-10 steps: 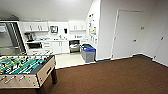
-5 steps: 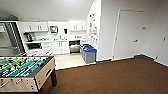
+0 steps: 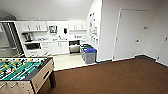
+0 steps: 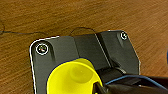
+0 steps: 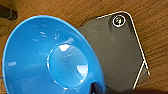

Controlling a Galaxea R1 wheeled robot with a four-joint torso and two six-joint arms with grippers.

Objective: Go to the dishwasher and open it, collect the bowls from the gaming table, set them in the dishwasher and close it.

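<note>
The dishwasher [image 3: 74, 47] is a dark and steel panel under the white counter at the far end of the kitchen nook, small in the head view; whether its door is open I cannot tell. The gaming table [image 3: 25, 71], with its green field and rods, stands at the near left. In the left wrist view my left gripper [image 4: 99, 87] is shut on the rim of a yellow bowl [image 4: 72, 77], carried above a dark panel. In the right wrist view my right gripper [image 5: 96, 88] is shut on the rim of a blue bowl [image 5: 50, 55].
Blue-lidded bins [image 3: 89, 53] stand by the wall corner at the right of the kitchen entrance. White cabinets [image 3: 53, 47] line the back wall, and a steel fridge [image 3: 6, 42] is at the left. A white door [image 3: 128, 35] is on the right. Brown carpet [image 3: 112, 77] stretches ahead to pale tile [image 3: 67, 61].
The whole head picture has spread slightly outward, so the camera has moved a little toward the kitchen. Nothing in the scene has moved by itself.
</note>
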